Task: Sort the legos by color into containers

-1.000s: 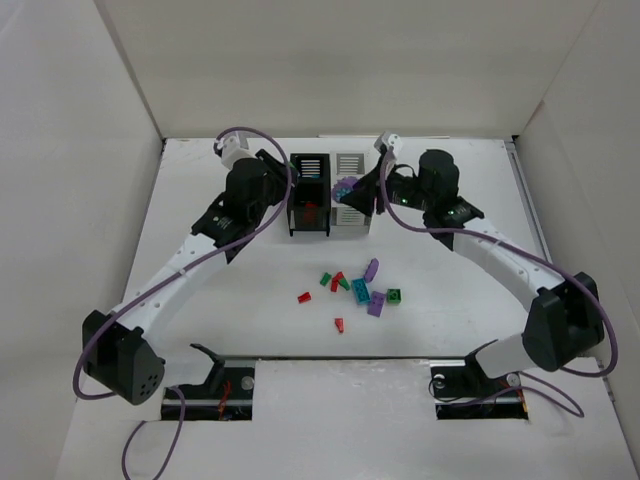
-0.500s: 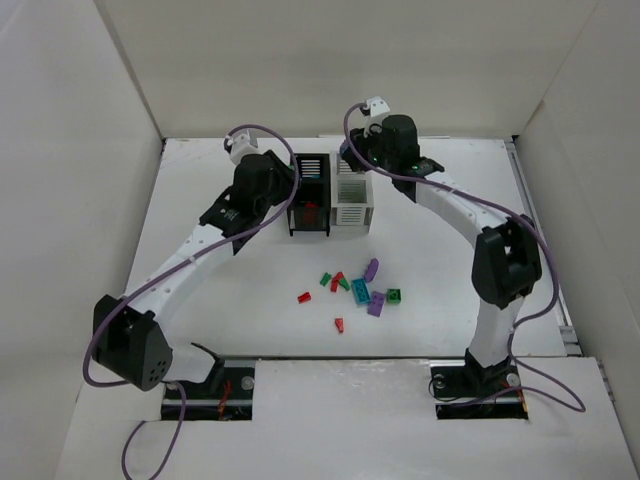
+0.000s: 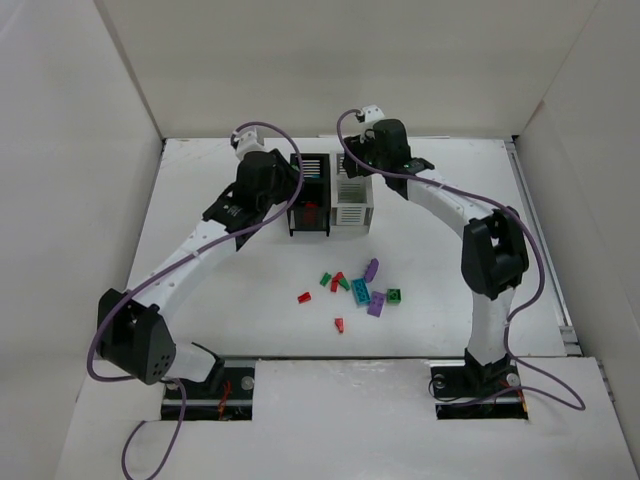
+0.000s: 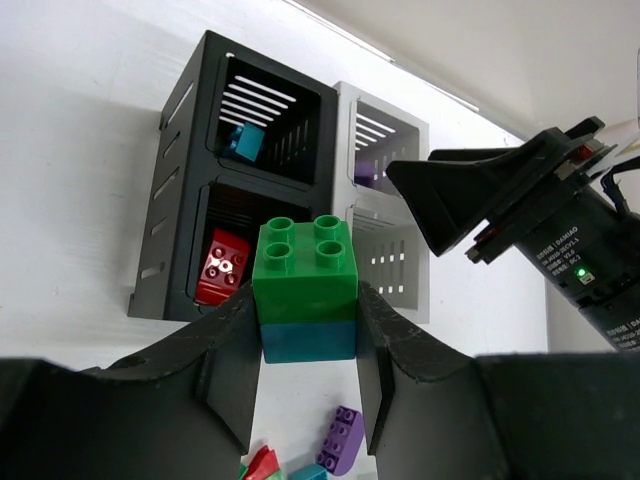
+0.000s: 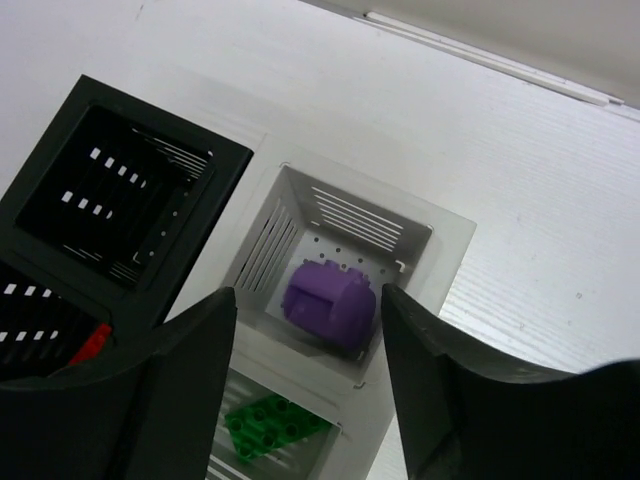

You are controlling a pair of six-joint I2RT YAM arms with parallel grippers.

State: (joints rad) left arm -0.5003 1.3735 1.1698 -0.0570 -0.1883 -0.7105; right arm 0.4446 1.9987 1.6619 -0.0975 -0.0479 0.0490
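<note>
My left gripper [image 3: 287, 186] is shut on a joined green-and-teal lego [image 4: 305, 285] and holds it at the left side of the black container [image 3: 308, 190]. That container holds a teal brick [image 4: 243, 140] in its far compartment and a red brick [image 4: 222, 268] in the near one. My right gripper [image 3: 352, 163] is open and empty over the far end of the white container [image 3: 355, 215]. Below its jaws a purple lego [image 5: 328, 300] lies in one compartment, and a green plate [image 5: 275, 425] lies in the neighbouring one.
Several loose legos lie in mid-table: red [image 3: 304, 297], red [image 3: 339, 324], green [image 3: 325, 279], teal [image 3: 361, 291], purple [image 3: 371, 268], purple [image 3: 376, 305] and green [image 3: 396, 295]. The two containers stand side by side, touching, near the back wall.
My right gripper swung from the white container's right side to above its far end and let go of a purple lego, now in the bin. The left gripper edged slightly toward the back.
</note>
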